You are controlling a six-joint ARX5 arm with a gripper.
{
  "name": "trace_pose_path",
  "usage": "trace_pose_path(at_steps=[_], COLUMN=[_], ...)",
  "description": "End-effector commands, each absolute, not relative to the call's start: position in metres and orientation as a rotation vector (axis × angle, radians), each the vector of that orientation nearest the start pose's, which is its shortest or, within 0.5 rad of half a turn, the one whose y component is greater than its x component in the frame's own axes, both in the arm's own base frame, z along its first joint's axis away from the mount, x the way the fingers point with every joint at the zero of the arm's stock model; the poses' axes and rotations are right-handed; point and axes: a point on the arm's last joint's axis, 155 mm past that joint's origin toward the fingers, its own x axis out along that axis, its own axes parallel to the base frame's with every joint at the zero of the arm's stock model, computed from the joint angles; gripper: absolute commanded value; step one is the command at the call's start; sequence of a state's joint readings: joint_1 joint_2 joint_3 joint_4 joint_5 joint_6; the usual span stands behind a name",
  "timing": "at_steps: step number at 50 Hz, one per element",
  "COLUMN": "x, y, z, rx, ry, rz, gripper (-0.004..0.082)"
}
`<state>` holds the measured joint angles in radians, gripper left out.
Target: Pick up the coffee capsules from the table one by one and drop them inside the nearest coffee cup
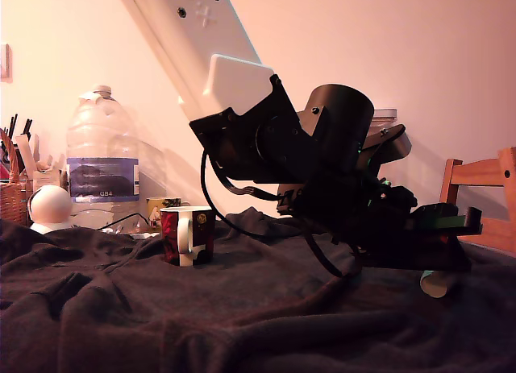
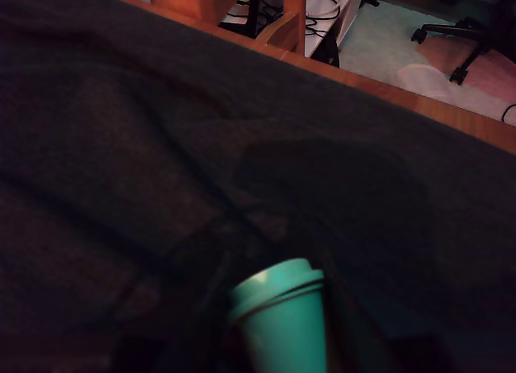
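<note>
Coffee capsule (image 1: pixel 437 283) low at the exterior view's right, just above the dark cloth of the table (image 1: pixel 201 317), pinched in the gripper (image 1: pixel 443 270), jaws closed narrowly on it. Same capsule (image 2: pixel 282 318) at the wrist frame's lower centre. Coffee cup (image 1: pixel 187 235) upright, well apart, left of centre. Behind, a water bottle (image 1: pixel 101 157); wooden chair (image 1: pixel 484 197) at far right.

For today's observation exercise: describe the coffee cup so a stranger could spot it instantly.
Start at the big clear water bottle on the exterior view's left. Just in front, on the dark cloth-covered table, stands the coffee cup. Unlike its clear or pale neighbours, it is dark red-and-black with a white handle.
</note>
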<state>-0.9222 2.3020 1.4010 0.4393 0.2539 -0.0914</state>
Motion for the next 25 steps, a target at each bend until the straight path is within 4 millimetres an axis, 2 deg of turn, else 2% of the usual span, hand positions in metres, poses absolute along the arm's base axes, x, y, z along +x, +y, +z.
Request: trace_pose_path(at_steps=[1, 15, 21, 25], x=[0.338, 0.331, 0.327, 0.325], y=[-0.512, -0.508, -0.506, -0.504], z=[0.049, 0.038, 0.041, 0.051], rx=[0.083, 0.098, 0.105, 0.122], ry=[0.52, 0.579, 0.603, 0.595], rz=[-1.118, -1.129, -1.136, -1.14], gripper=[0.0251, 0.0251, 0.0251, 0.0251])
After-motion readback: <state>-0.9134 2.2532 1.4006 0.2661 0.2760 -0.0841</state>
